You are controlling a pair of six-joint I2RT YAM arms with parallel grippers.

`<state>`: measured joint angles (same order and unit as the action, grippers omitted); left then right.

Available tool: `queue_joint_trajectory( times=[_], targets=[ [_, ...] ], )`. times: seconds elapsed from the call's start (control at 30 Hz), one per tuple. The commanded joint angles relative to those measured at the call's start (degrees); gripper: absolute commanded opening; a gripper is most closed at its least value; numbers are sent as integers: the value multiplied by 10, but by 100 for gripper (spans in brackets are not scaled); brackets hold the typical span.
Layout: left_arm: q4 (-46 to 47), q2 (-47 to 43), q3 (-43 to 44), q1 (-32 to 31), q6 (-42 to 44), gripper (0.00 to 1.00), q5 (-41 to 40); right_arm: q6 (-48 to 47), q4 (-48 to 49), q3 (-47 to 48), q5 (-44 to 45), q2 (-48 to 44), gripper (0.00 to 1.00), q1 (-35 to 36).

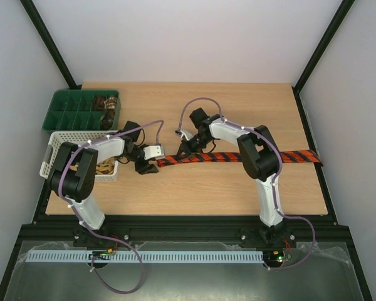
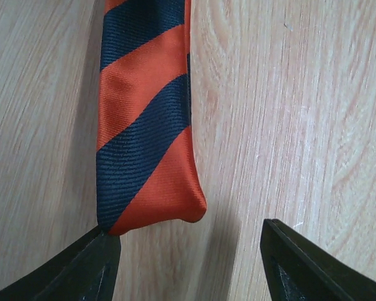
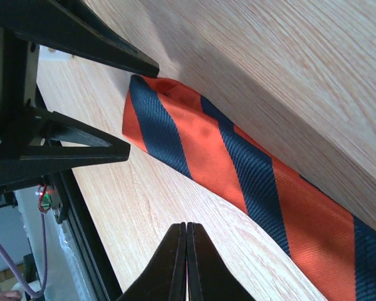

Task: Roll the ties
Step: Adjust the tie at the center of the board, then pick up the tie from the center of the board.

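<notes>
A red-and-black striped tie (image 1: 238,157) lies flat across the table, and its wide end reaches the right edge. My left gripper (image 1: 147,167) stands open at the tie's narrow left end. In the left wrist view that end (image 2: 144,157) lies just ahead of the left gripper (image 2: 188,254), touching its left finger (image 2: 81,269). My right gripper (image 1: 185,149) is over the tie a little to the right. In the right wrist view this right gripper (image 3: 187,251) is shut, with nothing seen between its fingers, and its tips sit just short of the tie (image 3: 238,169).
A green compartment tray (image 1: 66,113) at the back left holds rolled brown ties (image 1: 106,108). In front of it a white lattice basket (image 1: 52,153) holds tan ties (image 1: 104,168). The left gripper's fingers (image 3: 81,150) show in the right wrist view.
</notes>
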<state>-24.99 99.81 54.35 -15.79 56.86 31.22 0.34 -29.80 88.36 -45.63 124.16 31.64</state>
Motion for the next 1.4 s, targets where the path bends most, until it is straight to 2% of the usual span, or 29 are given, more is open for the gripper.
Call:
queue_joint_trajectory(
  times=[0.0,0.13,0.27,0.43,0.57,0.63,0.73,0.8,0.87,1.03,1.13,1.27,1.37],
  targets=[
    [15,-25,-18,4,19,64,5,16,-2,6,11,-20,3,1],
    [34,-23,-24,4,9,63,-10,49,26,1,-14,-5,1,1],
    [76,-17,-27,-1,-35,65,-19,54,60,-35,-13,-12,1,1],
    [94,7,-17,-36,-65,67,-48,39,44,-44,-13,-28,1,-11],
    [95,26,-13,-56,-54,67,-50,37,46,-51,-6,-33,2,-24],
    [93,34,-6,-63,-46,63,-65,52,53,-50,-22,-31,2,-33],
    [104,44,3,-59,-48,46,-89,63,65,-49,-20,-25,2,-35],
    [71,61,26,-53,-38,38,-80,78,68,-41,-21,-16,2,-35],
    [61,69,41,-53,-34,33,-83,90,79,-41,-26,-12,1,-34],
    [66,66,40,-53,4,28,-98,97,82,-32,-36,2,1,-26],
    [64,69,36,-52,30,30,-113,104,89,-22,-24,9,1,-22],
    [58,68,42,-46,25,56,-109,106,76,1,-13,28,2,-15],
    [23,72,55,-29,31,59,-90,103,70,0,1,34,1,-10]
  ],
)
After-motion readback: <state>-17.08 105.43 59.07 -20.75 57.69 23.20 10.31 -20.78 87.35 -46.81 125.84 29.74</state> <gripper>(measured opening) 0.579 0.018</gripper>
